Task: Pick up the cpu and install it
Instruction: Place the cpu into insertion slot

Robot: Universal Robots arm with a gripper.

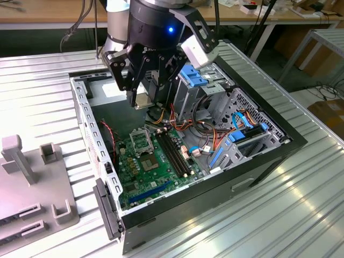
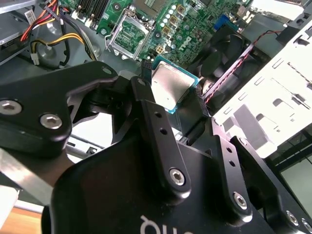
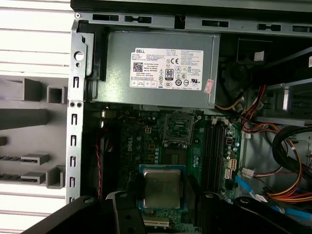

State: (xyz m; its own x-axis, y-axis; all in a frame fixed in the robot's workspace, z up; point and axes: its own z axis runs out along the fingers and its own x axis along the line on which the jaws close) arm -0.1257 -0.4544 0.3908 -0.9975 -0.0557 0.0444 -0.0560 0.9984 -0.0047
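Claw (image 2: 171, 92) pinching cpu (image 3: 162, 187) by 2 opp. edges, chip square, held flat, metal lid up, sides parallel w/ socket (image 3: 178, 127) on mobo (image 3: 146, 151)

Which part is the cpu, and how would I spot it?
Look into the open computer case. Above its green board, the arm's black jaws hold the cpu, a thin, flat, silvery-tan square. It is paler than the dark chip soldered to the board, and it hangs above the socket frame.
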